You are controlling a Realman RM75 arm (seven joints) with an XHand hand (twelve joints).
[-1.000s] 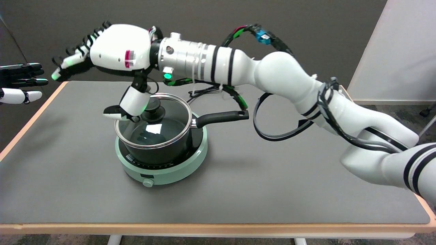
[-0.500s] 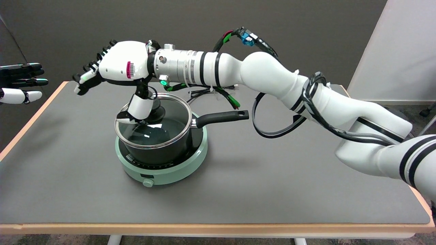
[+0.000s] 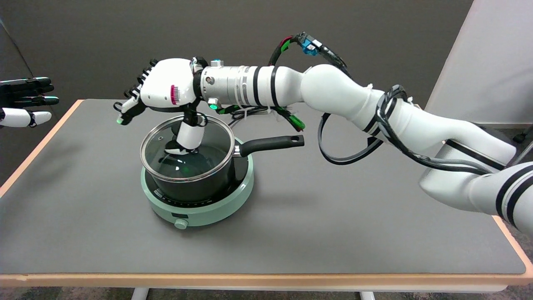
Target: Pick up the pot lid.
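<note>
My right hand (image 3: 166, 89) hangs directly above the pot (image 3: 189, 183), palm down, and everything here I place from that pot. The lid (image 3: 187, 152), clear glass with a metal rim, sits flat on the pot's mouth, not yet lifted. The pot itself stands on a pale green hotplate (image 3: 198, 208) on the bench (image 3: 333, 216), with its black handle (image 3: 272, 143) sticking out to the pot's right side, away from where I need to go.

What the next move turns on is the knob at the lid's centre. My thumb (image 3: 188, 139) drops straight down from the palm and its tip lands right about where that knob should be, so the knob is mostly hidden behind it (I can't tell whether I am touching it or just in front of it). The other fingers (image 3: 131, 104) reach out past the pot's far-left rim, spread and in the air, closed around nothing. So my hand is apart and empty as far as I can see: no pinch on the knob is visible.

The lid lies below the palm, not off to a side. I judge the step in hand to be lining up over the knob, and what it asks next is curling the long fingers back and down to meet the thumb. A grip set off centre could tilt the lid on the rim.
</note>
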